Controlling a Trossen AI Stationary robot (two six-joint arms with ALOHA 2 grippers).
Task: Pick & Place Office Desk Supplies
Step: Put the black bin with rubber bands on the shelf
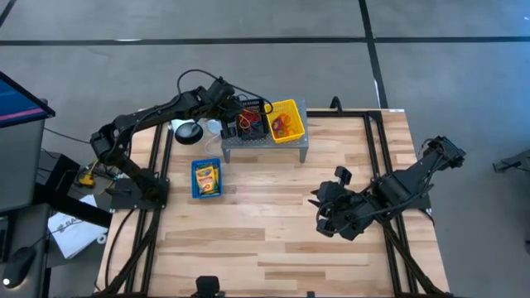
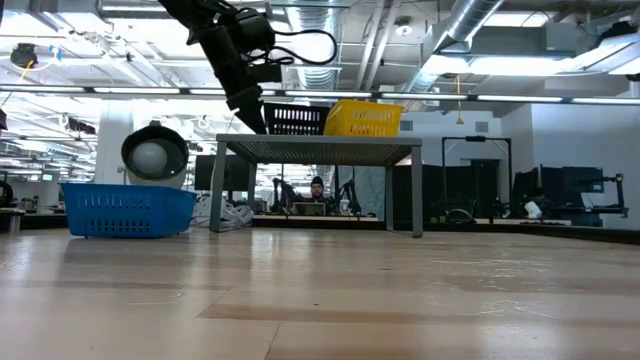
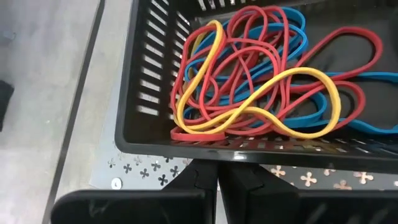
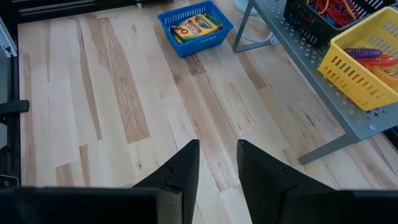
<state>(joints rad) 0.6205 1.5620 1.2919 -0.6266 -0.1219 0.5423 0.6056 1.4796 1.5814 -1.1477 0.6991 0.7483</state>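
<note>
Dark left gripper (image 3: 216,186) sits with jaws clenched on nothing, at the near rim of the black bin (image 3: 149,134) on the shelf (image 1: 265,142). Your rubber bands (image 3: 261,81) lie straight ahead inside it; the right gripper (image 4: 217,165) waits part-open over the bench (image 1: 273,240).

table (image 4: 112,112): pale wood, smooth | shelf (image 4: 311,118): perforated grey metal | bins: plastic

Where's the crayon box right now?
High view: the crayon box lies in the blue bin on the table's left side, just in front of the grey shelf.
</note>
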